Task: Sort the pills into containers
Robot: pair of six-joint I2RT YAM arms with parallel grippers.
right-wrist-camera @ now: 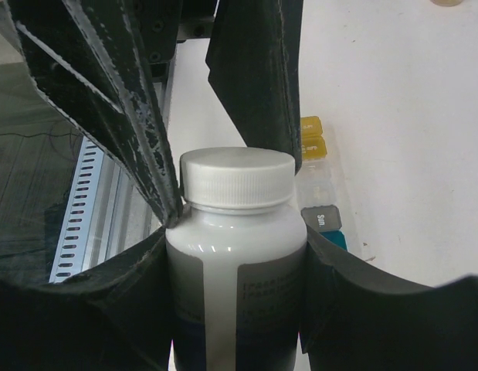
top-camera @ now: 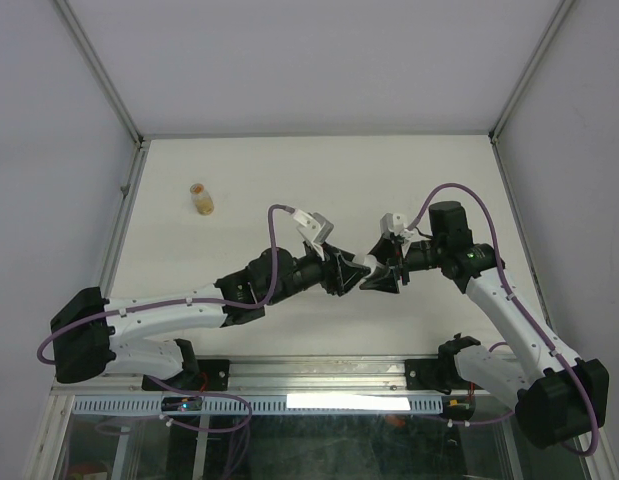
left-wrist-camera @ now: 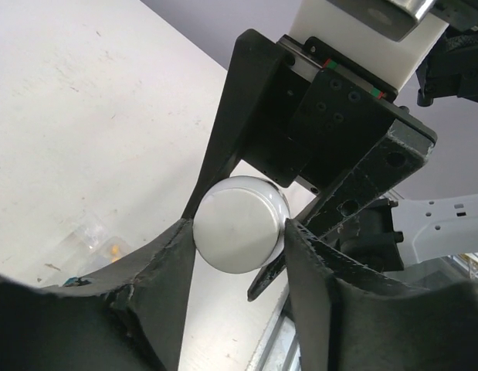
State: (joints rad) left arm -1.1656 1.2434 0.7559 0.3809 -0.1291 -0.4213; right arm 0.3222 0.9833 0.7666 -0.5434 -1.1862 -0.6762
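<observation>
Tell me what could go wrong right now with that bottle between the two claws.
1. The left claw grips the cap while the right claw holds the white bottle off the table; a slip while twisting could drop it.
2. The containers lie on the table close by, so a fall or sudden opening might knock them or scatter pills.

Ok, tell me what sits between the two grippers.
A white bottle, seen in the right wrist view: the right gripper clamps its body, the left gripper pinches its cap.
</observation>
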